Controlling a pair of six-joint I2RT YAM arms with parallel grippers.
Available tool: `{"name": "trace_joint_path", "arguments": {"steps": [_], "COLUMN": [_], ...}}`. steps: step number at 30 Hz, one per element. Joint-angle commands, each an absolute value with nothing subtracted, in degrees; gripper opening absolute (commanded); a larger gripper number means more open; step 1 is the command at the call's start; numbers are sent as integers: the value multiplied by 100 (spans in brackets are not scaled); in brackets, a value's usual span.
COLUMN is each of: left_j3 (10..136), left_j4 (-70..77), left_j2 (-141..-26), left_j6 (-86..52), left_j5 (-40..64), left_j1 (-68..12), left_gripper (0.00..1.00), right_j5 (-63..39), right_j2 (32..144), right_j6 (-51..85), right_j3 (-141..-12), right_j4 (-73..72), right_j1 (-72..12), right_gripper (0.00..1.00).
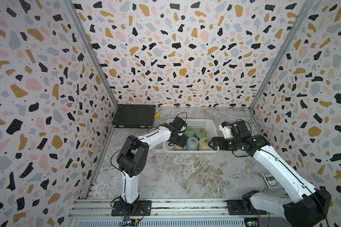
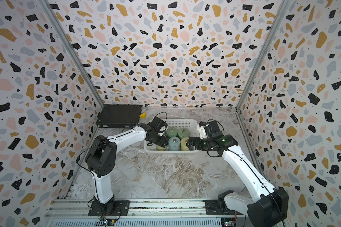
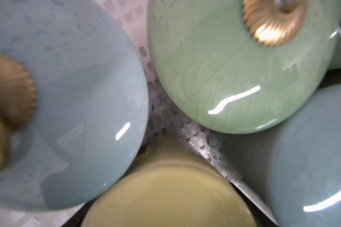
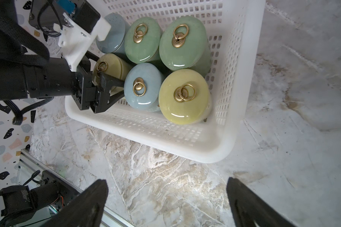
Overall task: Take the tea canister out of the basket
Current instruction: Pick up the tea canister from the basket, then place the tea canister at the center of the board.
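The white basket (image 1: 191,151) (image 2: 171,151) (image 4: 185,149) holds several tea canisters with brass ring handles. My left gripper (image 1: 177,140) (image 2: 161,142) (image 4: 98,75) reaches down into the basket's left front corner. It is closed around the yellow-green tea canister (image 1: 177,147) (image 4: 114,62) there. That canister's lid (image 3: 169,196) fills the near part of the left wrist view, where the fingers are hidden. My right gripper (image 1: 210,144) (image 2: 188,144) (image 4: 166,179) hangs open and holds nothing, just outside the basket's right front corner above the marble table.
Blue (image 4: 141,86), yellow (image 4: 183,96) and green (image 4: 182,43) canisters stand packed close around the held one. A flat black case (image 1: 134,116) and a yellow wedge (image 1: 157,115) lie at the back left. A card box (image 1: 269,179) lies at the table's right edge.
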State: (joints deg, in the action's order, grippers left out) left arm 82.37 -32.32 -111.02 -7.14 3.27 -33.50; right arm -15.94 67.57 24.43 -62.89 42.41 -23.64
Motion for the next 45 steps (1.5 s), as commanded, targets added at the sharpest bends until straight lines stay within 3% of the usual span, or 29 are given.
{"name": "trace_joint_path", "arguments": {"steps": [1, 17, 33, 45], "left_j3": [8128, 8204, 6390, 5152], "left_j4": [-3142, -3934, -4143, -3739], "left_j2": [-10621, -9204, -6877, -6336], "left_j6": [-898, -1591, -2816, -3481], "left_j5": [266, 83, -640, -1025], "left_j1": [-3351, -3416, -4213, -4962], "left_gripper": [77, 77, 77, 77], "right_j5": [-1676, -1927, -1889, -1683], "right_j2": [6776, 7075, 7641, 7740], "right_j6": [2417, 2387, 2391, 2391], "right_j3": [-6442, -6478, -6795, -6952], "right_j4": [4223, 3942, 3664, 3815], "right_j1": [-2395, -2577, -3227, -3511], "right_gripper": [99, 99, 99, 99]}}
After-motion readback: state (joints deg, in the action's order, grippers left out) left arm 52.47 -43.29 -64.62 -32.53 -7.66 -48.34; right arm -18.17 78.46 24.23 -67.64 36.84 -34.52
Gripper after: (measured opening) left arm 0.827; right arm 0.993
